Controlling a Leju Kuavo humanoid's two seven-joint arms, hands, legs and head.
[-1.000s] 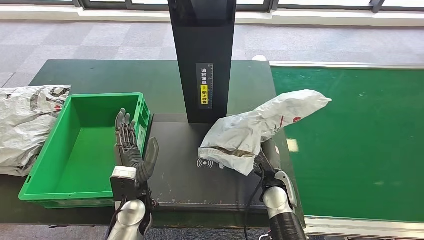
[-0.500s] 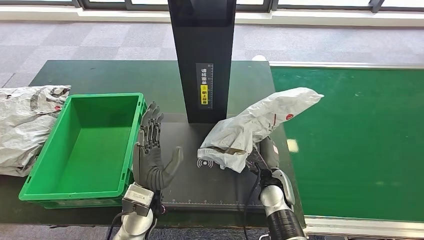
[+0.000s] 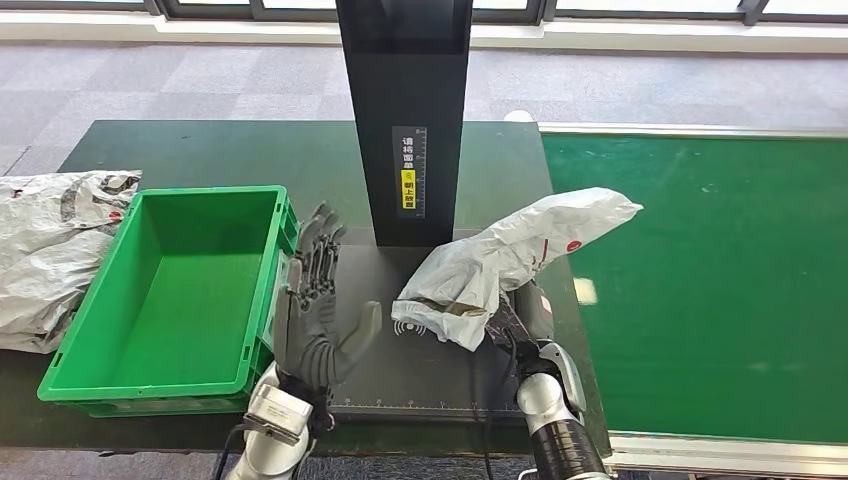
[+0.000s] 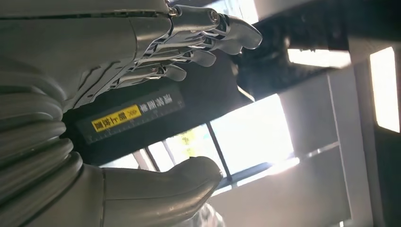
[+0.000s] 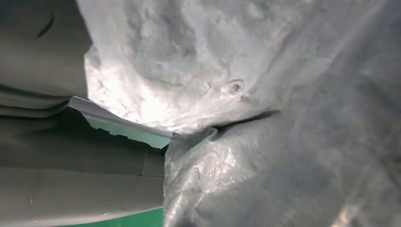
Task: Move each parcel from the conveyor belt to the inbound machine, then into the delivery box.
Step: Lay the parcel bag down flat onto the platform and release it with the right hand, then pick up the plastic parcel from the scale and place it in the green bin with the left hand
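Grey carpet, dark table; right robot hand apparently grasping parcel, left robot hand released.

Daylight is flooding the head view evenly from twelve o'clock. Windows are blowing out behind the backlit left wrist view. The close parcel is blurring.

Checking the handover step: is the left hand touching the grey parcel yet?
Apart. In the head view the left hand is raised open beside the green box, with bare black machine plate visible between its thumb and the parcel held by the right hand.
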